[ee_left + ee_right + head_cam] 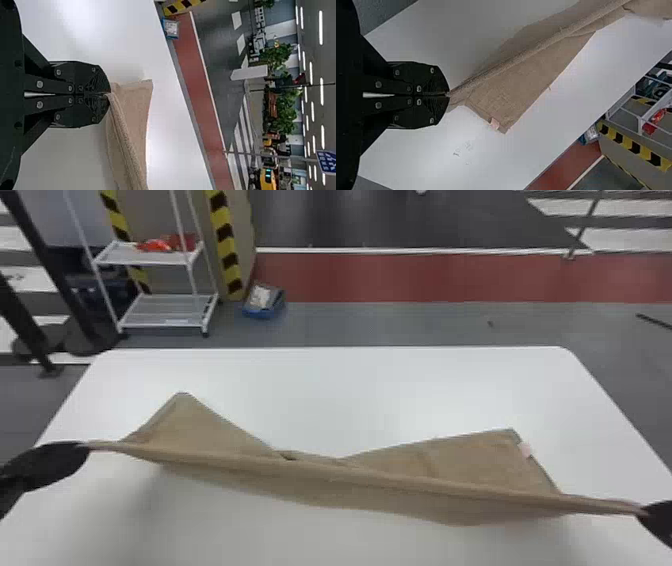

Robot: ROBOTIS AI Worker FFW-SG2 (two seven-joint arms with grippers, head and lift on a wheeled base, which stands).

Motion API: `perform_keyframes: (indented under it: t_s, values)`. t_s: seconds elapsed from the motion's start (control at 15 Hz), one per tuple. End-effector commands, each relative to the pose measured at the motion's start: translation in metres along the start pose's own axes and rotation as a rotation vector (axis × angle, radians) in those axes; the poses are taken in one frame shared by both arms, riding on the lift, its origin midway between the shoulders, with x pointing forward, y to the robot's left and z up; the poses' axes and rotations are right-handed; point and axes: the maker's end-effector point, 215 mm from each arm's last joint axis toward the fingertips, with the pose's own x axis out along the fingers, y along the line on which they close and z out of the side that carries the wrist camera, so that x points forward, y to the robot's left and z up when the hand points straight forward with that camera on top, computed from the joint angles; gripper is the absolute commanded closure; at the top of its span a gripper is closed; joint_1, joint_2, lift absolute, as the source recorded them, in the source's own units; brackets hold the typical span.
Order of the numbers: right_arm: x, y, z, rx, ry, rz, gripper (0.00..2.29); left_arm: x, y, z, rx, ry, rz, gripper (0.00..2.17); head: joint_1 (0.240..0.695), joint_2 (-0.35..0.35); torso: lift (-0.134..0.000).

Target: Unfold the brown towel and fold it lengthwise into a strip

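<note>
With left pincer (pixel 109 94) and right pincer (pixel 448 94) both closed tight, holds the brown towel (pixel 310 478) by opposite ends, strung over the bench (pixel 350 390), trailing toward the far side. Probably light, soft and limp, not slippery, hardly fragile. Best gripped near the corners, all layers together, to limit sagging.

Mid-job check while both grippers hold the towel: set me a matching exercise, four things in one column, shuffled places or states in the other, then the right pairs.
1. left gripper
2. white rack
3. brown towel
4. right gripper

A. stretched between the two grippers
B. shut on the end nearer the pale tag
C. on the floor beyond the white table
D. shut on the end farther from the pale tag

Pairs: 1-D, 2-C, 3-A, 4-B
</note>
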Motion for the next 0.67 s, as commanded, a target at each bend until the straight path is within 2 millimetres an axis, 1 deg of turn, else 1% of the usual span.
perform_keyframes:
  t_s: [0.0, 0.13, 0.27, 0.47, 0.6]
  values:
    - [-0.009, -0.005, 0.007, 0.041, -0.037, -0.01, 2.17, -0.013, 0.013, 0.002, 0.003, -0.004, 0.031, 1.57, 0.695, 0.055, -0.126]
    - [-0.017, -0.007, 0.021, 0.048, -0.067, -0.022, 2.17, -0.021, 0.016, 0.009, 0.014, -0.012, 0.039, 1.57, 0.695, 0.076, -0.126]
    - [-0.018, -0.005, 0.025, 0.065, -0.083, -0.017, 2.17, -0.03, 0.02, 0.005, -0.015, -0.001, 0.044, 1.57, 0.695, 0.094, -0.126]
    - [-0.019, -0.004, 0.026, 0.066, -0.086, -0.017, 2.17, -0.048, 0.034, -0.001, -0.035, 0.007, 0.074, 1.57, 0.695, 0.125, -0.126]
    - [-0.018, -0.005, 0.026, 0.076, -0.086, -0.018, 2.17, -0.06, 0.04, -0.003, -0.047, 0.01, 0.086, 1.57, 0.695, 0.144, -0.126]
